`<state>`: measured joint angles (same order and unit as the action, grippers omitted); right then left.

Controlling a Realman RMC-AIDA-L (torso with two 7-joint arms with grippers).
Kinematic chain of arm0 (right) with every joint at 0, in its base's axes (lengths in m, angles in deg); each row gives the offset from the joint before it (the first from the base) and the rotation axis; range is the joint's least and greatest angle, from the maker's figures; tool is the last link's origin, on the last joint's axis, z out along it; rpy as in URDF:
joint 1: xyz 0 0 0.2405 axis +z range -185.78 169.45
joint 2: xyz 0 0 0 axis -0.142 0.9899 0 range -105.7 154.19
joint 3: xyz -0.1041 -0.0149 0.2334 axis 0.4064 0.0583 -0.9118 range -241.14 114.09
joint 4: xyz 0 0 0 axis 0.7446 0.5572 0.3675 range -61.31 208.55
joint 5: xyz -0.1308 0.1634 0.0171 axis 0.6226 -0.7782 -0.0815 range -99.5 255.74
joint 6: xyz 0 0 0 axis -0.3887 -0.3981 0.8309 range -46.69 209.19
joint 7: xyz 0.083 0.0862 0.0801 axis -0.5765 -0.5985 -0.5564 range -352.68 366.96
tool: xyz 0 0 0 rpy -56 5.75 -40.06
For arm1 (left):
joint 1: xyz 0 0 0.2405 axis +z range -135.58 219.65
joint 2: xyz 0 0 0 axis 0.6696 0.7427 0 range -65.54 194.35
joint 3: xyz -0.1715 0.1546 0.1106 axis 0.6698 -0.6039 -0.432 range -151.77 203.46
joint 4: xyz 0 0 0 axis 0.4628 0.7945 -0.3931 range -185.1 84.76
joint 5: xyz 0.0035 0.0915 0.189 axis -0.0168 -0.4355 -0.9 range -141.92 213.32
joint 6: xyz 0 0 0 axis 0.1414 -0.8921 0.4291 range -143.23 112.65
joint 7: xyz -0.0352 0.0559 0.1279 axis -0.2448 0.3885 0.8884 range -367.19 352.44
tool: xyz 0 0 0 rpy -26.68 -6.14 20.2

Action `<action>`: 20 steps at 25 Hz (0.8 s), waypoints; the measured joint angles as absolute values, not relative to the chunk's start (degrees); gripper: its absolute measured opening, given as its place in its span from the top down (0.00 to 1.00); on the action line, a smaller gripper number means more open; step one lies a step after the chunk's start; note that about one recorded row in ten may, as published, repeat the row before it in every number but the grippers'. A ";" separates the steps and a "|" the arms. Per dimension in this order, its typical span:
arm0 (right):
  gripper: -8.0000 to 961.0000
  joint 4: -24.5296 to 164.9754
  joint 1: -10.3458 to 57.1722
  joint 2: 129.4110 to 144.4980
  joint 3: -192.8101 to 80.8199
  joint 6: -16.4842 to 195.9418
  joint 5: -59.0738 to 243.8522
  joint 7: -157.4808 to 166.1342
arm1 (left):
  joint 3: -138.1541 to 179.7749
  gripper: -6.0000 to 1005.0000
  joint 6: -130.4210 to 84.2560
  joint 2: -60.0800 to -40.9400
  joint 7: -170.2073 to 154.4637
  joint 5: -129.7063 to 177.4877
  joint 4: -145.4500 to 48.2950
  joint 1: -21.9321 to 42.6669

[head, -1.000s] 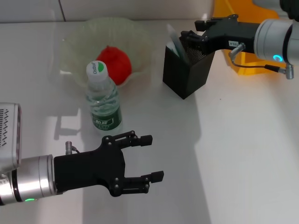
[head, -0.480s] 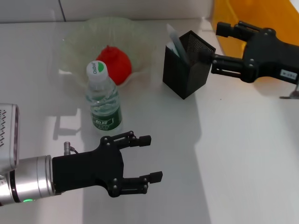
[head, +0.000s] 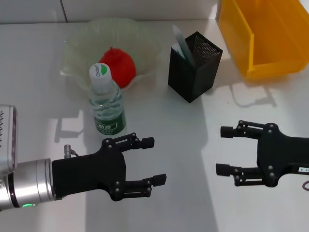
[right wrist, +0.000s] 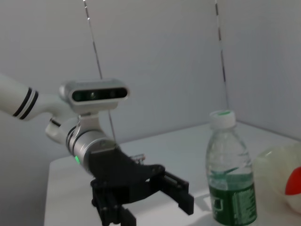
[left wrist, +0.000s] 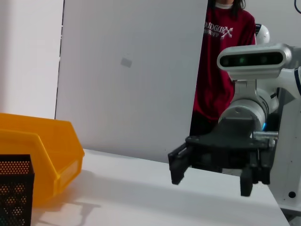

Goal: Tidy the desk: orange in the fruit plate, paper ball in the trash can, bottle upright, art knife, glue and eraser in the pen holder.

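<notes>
The bottle (head: 106,100) stands upright just in front of the plate (head: 79,41), which holds the orange (head: 118,66); the holder (head: 194,65) is to the bottle's right and the can (head: 263,36) beyond that. Both tools are spread and hold nothing: the left tool (head: 147,162) hovers just in front of the bottle, the right tool (head: 224,151) well to its right. A careless swing of the left arm would likely topple the bottle. The bench (head: 193,140) between the tools gives open room.
</notes>
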<state>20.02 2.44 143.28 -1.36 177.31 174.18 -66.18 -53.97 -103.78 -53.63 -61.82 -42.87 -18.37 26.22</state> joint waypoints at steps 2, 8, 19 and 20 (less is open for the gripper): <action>0.15 20.72 2.51 143.31 -1.14 177.56 175.16 -65.94 | -53.73 0.19 -103.80 -53.52 -62.41 -42.87 -18.35 26.19; 0.15 21.66 2.30 143.31 -1.17 177.78 175.58 -65.71 | -53.17 0.19 -103.79 -53.27 -62.47 -42.87 -18.34 26.27; 0.15 22.95 3.00 143.40 -1.45 177.93 175.83 -65.61 | -52.96 0.19 -103.79 -53.28 -63.01 -42.84 -17.85 26.33; 0.15 23.15 3.10 143.41 -1.51 177.94 175.84 -65.61 | -52.96 0.19 -103.79 -53.30 -63.01 -42.84 -17.75 26.35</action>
<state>23.15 3.10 143.41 -1.51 177.94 175.84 -65.61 -52.96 -103.79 -53.30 -63.01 -42.84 -17.75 26.35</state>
